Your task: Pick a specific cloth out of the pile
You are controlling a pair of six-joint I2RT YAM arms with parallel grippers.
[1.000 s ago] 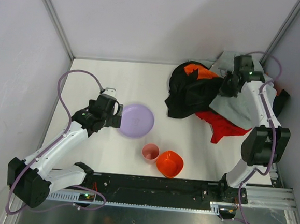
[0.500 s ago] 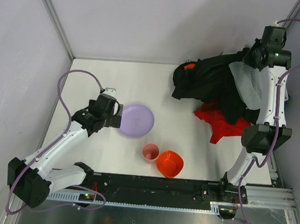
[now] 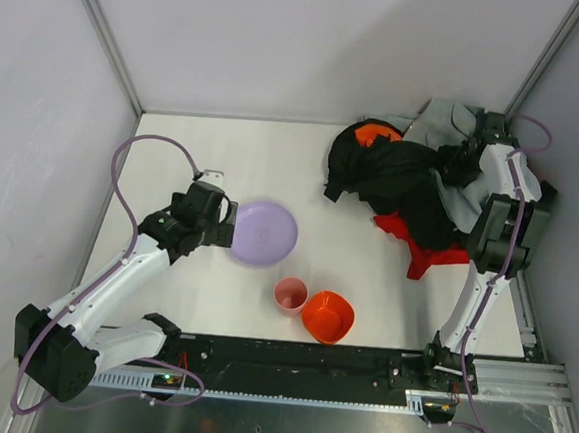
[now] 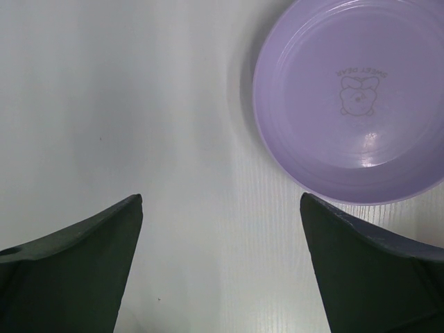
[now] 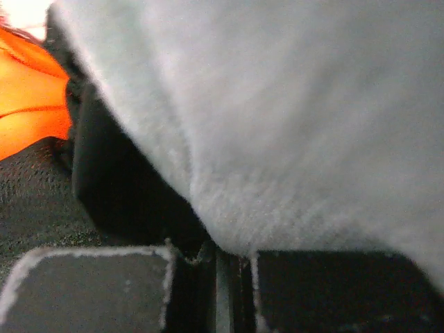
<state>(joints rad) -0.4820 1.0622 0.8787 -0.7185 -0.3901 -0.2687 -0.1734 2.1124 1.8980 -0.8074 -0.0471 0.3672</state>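
Since the earlier frame the right arm (image 3: 499, 233) has dropped back onto the pile (image 3: 398, 175). Now the left pincer (image 4: 218, 208) stands apart beside the smooth purple plate (image 3: 263, 233). The soft red cloth (image 3: 425, 249) peeks from the pile's near edge, at the right side of the tabletop (image 3: 224, 161). The right pincer (image 3: 461, 162) is together on black cloth beside fuzzy grey cloth (image 5: 312, 104). I judge it is still uncovering; next it must pinch the red fabric.

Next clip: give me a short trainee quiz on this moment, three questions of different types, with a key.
1. True or false: the red cloth lies partly under the pile.
2. The left gripper is: A) open, near the purple plate; B) shut on the plate; C) buried in clothes.
3. What colour is the cup beside the orange bowl?
Key: 1 true; 2 A; 3 pink.
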